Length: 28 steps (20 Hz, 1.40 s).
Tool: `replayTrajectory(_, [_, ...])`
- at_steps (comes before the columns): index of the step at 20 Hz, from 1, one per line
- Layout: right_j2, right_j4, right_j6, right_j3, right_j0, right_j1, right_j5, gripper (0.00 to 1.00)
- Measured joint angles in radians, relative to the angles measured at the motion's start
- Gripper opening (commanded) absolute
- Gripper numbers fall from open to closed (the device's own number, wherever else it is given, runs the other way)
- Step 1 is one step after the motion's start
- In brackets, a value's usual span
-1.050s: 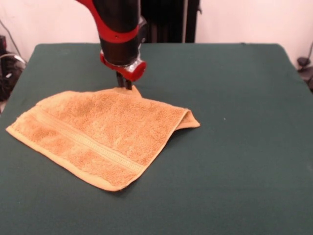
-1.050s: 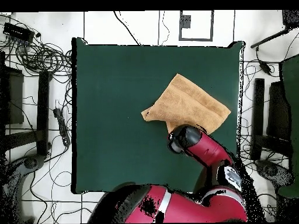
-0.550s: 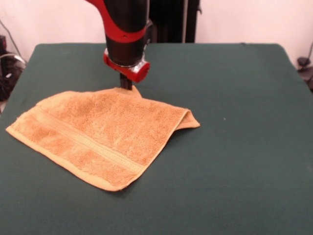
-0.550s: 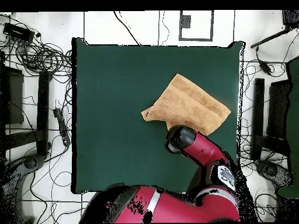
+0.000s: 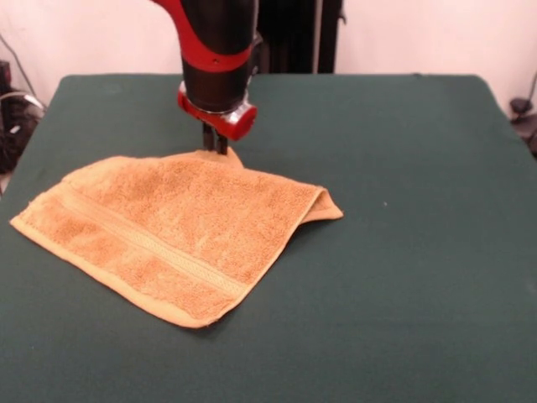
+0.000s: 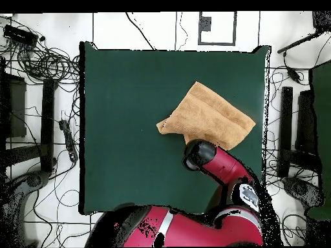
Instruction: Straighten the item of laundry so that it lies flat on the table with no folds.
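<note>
Orange-tan towel lies on the green table, nearest corner flat, its right side doubled under in a fold. At the far edge the gripper stands on a small flap; I cannot tell whether it is gripping. I'd want a firm pinch on the top layer only, then draw low and slowly away from the fold.
</note>
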Motion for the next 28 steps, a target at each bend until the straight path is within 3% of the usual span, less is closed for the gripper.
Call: replayTrajectory(28, [-0.018, -0.001, 0.0, 0.005, 0.002, -0.002, -0.002, 1.0])
